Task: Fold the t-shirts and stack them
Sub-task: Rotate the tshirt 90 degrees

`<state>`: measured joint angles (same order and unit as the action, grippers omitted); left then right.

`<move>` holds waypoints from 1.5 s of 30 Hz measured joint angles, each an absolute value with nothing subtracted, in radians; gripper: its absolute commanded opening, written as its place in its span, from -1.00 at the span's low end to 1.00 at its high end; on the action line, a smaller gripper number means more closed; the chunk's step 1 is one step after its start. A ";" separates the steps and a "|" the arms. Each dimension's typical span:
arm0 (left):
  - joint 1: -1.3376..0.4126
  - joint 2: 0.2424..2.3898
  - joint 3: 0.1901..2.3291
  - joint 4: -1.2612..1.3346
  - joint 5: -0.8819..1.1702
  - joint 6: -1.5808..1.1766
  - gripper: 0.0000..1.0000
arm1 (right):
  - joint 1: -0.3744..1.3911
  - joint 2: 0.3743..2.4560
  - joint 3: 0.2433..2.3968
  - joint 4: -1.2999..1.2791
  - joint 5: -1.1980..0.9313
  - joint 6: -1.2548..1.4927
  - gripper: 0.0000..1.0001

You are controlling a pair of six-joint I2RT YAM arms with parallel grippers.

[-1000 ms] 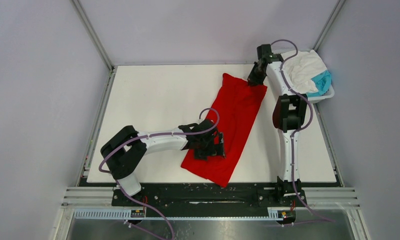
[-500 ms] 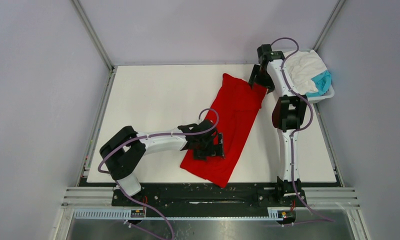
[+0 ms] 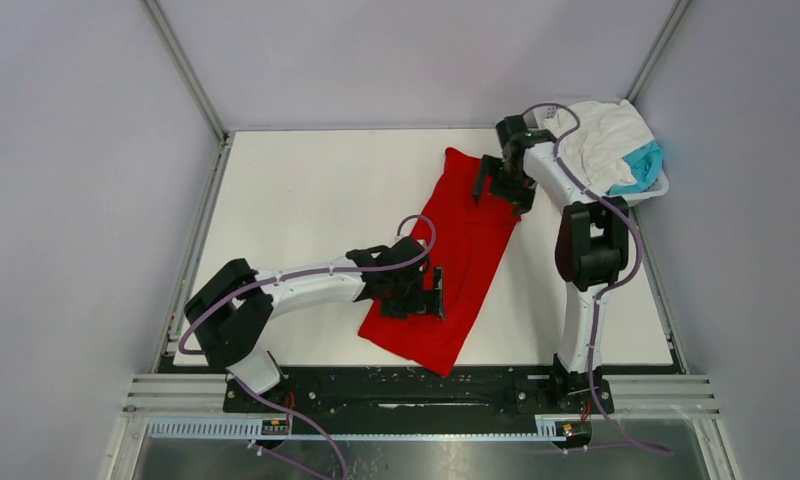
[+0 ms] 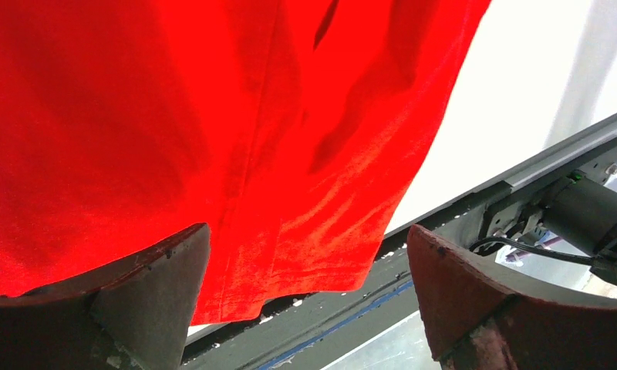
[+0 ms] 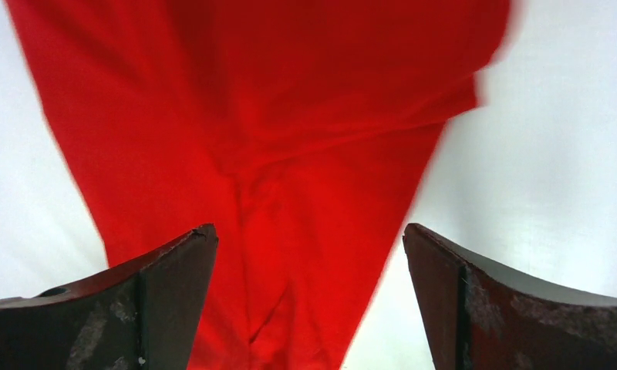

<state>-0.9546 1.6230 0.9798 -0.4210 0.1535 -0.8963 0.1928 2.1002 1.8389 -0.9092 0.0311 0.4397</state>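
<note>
1. From above, my right gripper (image 3: 496, 188) is coming off the red shirt's (image 3: 471, 245) far right corner, where it sat a second ago, and is sliding toward the near side over the far end. My left gripper (image 3: 438, 293) is barely shifting and is keeping to the near left edge. I judge the corner released. The shirt is lying as a long slanted band, so the lengthwise fold looks laid and the crosswise one is still waiting. The white shirt (image 3: 606, 135) and the teal shirt (image 3: 644, 165) are sitting crumpled in the basket (image 3: 659, 187), to the right of my right fingers.
2. At my left wrist, my fingers (image 4: 151, 285) are standing wide apart and gripping nothing. Red cloth is spreading between and beyond them, soft and matte, with a straight seam and shallow wrinkles. Its hem is hanging over the table edge onto the rail (image 4: 521, 193).
3. At my right wrist, my fingers (image 5: 166, 285) are also spread wide and empty. The shirt is narrowing toward them in a wedge, creased down the middle, with smooth white table (image 5: 552, 154) showing on either side.
</note>
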 measured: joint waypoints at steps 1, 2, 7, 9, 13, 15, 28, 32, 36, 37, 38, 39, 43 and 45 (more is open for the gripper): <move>-0.955 1.614 0.980 -0.422 0.154 -0.891 0.98 | 0.215 2.091 1.803 -0.886 0.007 0.454 0.99; -0.955 1.605 0.979 -0.421 0.154 -0.886 0.98 | 0.228 2.091 1.785 -0.868 -0.009 0.464 0.99; -0.955 1.599 0.958 -0.413 0.156 -0.879 0.98 | 0.275 2.137 1.731 -0.789 -0.097 0.514 0.99; -0.955 1.604 0.942 -0.411 0.163 -0.879 0.98 | 0.272 2.178 1.747 -0.777 -0.117 0.523 0.99; -0.955 1.641 0.935 -0.397 0.183 -0.880 0.98 | 0.265 2.288 1.869 -0.804 -0.155 0.537 0.99; -0.952 1.650 0.938 -0.385 0.196 -0.882 0.98 | 0.263 2.339 1.956 -0.813 -0.177 0.539 0.99; -0.945 1.776 1.092 -0.382 0.217 -0.870 0.98 | 0.280 2.681 2.572 -0.924 -0.307 0.544 0.99; -0.945 1.772 1.115 -0.410 0.213 -0.857 0.98 | 0.281 2.660 2.580 -0.905 -0.313 0.535 0.99; -0.945 1.670 1.100 -0.455 0.162 -0.834 0.98 | 0.282 2.460 2.371 -0.878 -0.274 0.494 0.99; -0.945 1.620 1.084 -0.461 0.144 -0.830 0.98 | 0.282 2.359 2.263 -0.863 -0.252 0.485 0.99; -0.945 1.553 1.060 -0.463 0.122 -0.828 0.98 | 0.282 2.277 2.181 -0.850 -0.233 0.482 0.99; -0.944 1.494 1.037 -0.465 0.101 -0.827 0.98 | 0.282 2.159 2.053 -0.807 -0.209 0.478 0.99; -0.913 1.270 0.898 -0.451 0.036 -0.836 0.98 | 0.284 1.631 1.487 -0.585 -0.140 0.509 0.99; -0.876 1.218 0.815 -0.442 0.026 -0.842 0.97 | 0.287 1.397 1.220 -0.490 -0.130 0.545 0.99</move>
